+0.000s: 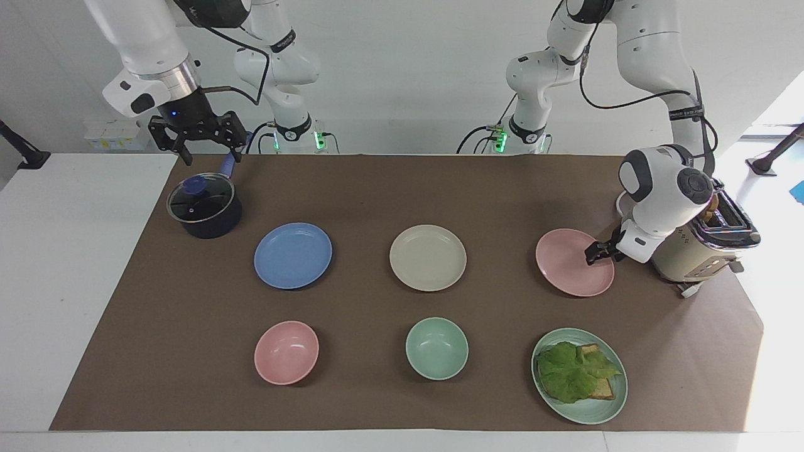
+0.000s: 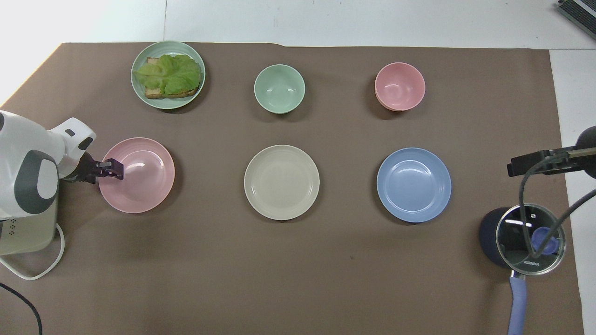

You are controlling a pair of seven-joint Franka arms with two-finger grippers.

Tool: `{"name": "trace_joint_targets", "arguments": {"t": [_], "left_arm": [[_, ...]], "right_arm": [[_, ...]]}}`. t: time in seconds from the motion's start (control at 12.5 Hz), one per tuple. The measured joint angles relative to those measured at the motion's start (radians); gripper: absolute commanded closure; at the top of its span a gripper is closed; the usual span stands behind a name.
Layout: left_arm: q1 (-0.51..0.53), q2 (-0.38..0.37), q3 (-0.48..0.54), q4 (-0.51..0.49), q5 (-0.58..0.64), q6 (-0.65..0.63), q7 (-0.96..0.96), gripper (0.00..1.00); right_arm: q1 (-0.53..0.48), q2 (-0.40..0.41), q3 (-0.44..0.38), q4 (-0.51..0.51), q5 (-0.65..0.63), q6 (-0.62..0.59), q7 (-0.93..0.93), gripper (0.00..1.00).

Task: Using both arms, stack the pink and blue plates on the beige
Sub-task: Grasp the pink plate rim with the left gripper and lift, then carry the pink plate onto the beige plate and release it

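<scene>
The pink plate (image 1: pixel 568 270) (image 2: pixel 139 181) lies flat on the brown mat toward the left arm's end, beside the toaster. My left gripper (image 1: pixel 592 256) (image 2: pixel 114 169) is low at that plate's rim on the toaster side. At the mat's middle rests the beige plate (image 1: pixel 428 258) (image 2: pixel 281 182), with nothing on it. The blue plate (image 1: pixel 293 255) (image 2: pixel 414 184) sits toward the right arm's end. My right gripper (image 1: pixel 211 156) (image 2: pixel 531 165) hangs open and empty above the lidded pot, waiting.
A dark pot with a glass lid (image 1: pixel 204 207) (image 2: pixel 517 237) stands beside the blue plate. The cream toaster (image 1: pixel 691 257) sits under the left arm. Farther from the robots are a pink bowl (image 1: pixel 286 352), a green bowl (image 1: pixel 436 348) and a green plate (image 1: pixel 587 414) with lettuce and toast.
</scene>
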Motion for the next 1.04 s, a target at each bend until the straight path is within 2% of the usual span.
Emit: {"name": "trace_joint_targets", "arguments": {"t": [0.32, 0.48, 0.8, 1.04], "left_arm": [[0.007, -0.009, 0.000, 0.003, 0.001, -0.013, 0.001, 1.00], [0.007, -0.016, -0.003, 0.029, 0.001, -0.069, 0.006, 1.00], [0.002, -0.023, -0.019, 0.154, 0.001, -0.301, 0.006, 1.00], [-0.052, -0.028, -0.031, 0.247, -0.035, -0.457, -0.020, 1.00]], "right_arm": [[0.000, 0.000, 0.000, 0.000, 0.000, 0.000, 0.000, 0.00], [0.000, 0.000, 0.000, 0.000, 0.000, 0.000, 0.000, 0.00], [0.000, 0.000, 0.000, 0.000, 0.000, 0.000, 0.000, 0.00], [0.000, 0.000, 0.000, 0.000, 0.000, 0.000, 0.000, 0.00]]}}
